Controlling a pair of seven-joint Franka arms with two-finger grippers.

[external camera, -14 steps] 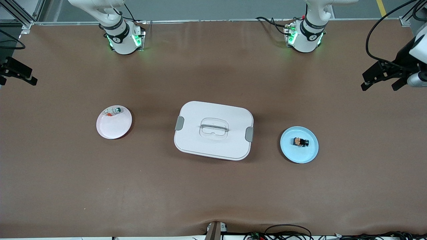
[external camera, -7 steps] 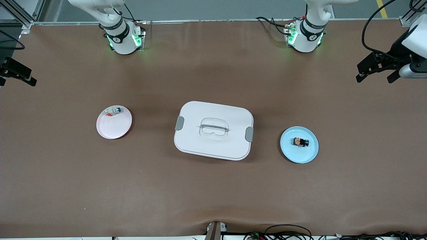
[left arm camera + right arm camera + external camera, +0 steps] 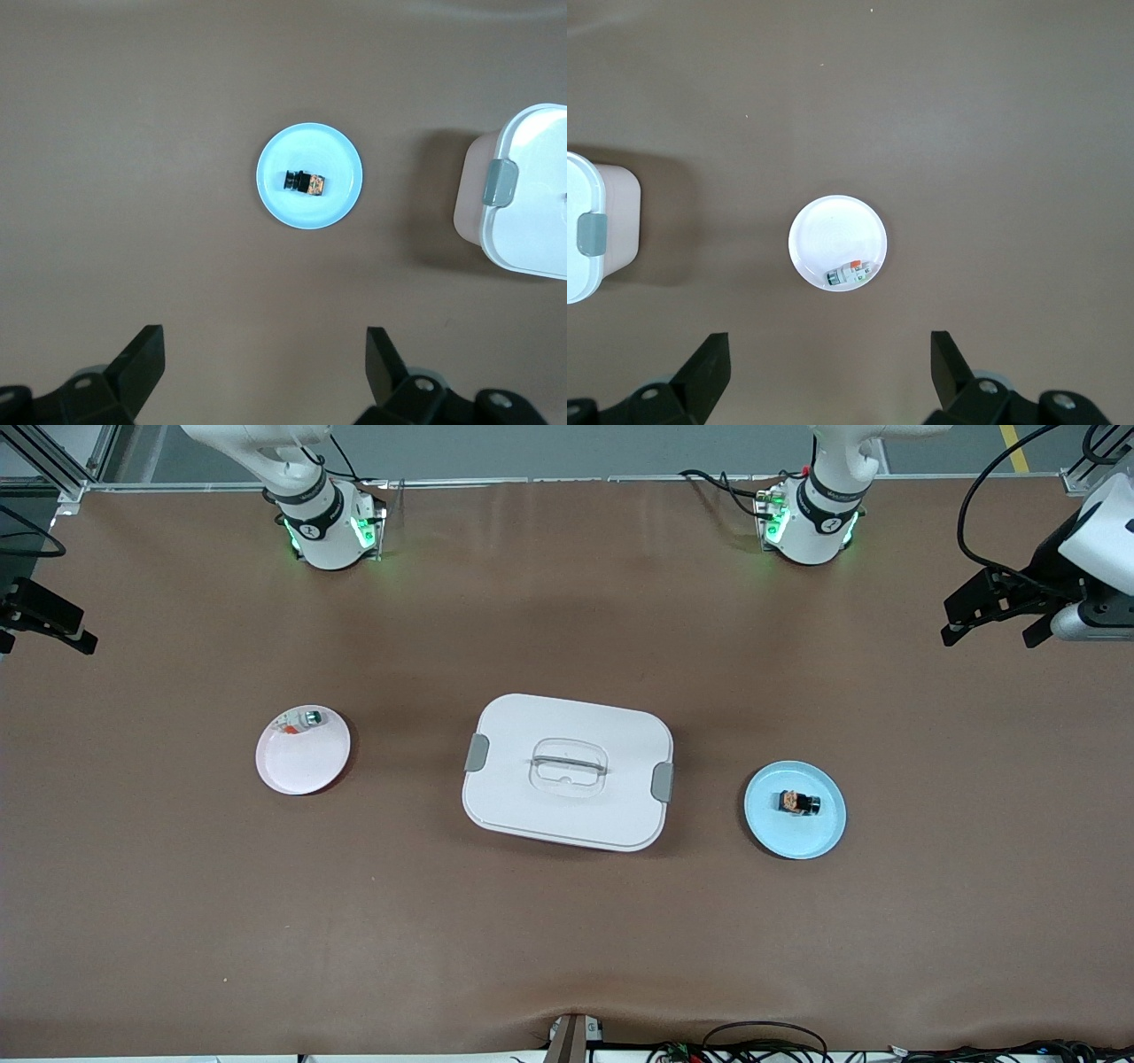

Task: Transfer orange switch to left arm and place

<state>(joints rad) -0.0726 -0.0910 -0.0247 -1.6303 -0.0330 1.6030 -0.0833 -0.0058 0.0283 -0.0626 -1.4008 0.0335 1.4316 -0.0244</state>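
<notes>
1. Front view: the large white rounded-rectangle plastic box (image 3: 568,771) with grey side latches and a clear recessed lid handle sits mid-table. The tiny black cylindrical part with a copper-coloured section lies on its side on a round light-blue plate (image 3: 821,837), toward my left arm's end of the table, apart from the box. A round pink plate (image 3: 302,765) sits toward my right arm's end and carries a small white piece with an orange bit (image 3: 290,727) and a green end, at its rim. My left gripper (image 3: 992,624) hangs over bare brown table at the left arm's end, jaws spread, empty. My right gripper (image 3: 35,622) shows only partly at the frame edge over the right arm's end.

2. Left wrist view: my left gripper (image 3: 266,372), fingers (image 3: 142,363) wide apart, nothing between them. Below it: the blue plate (image 3: 332,197) with the black and copper-coloured part near its centre, and a corner of the box (image 3: 523,204) with one grey latch.

3. Right wrist view: my right gripper (image 3: 830,369) released, fingers (image 3: 709,365) wide apart, empty. Below: the pink plate (image 3: 833,232) holding the small piece (image 3: 849,272) at its rim, and an edge of the box (image 3: 592,232).
</notes>
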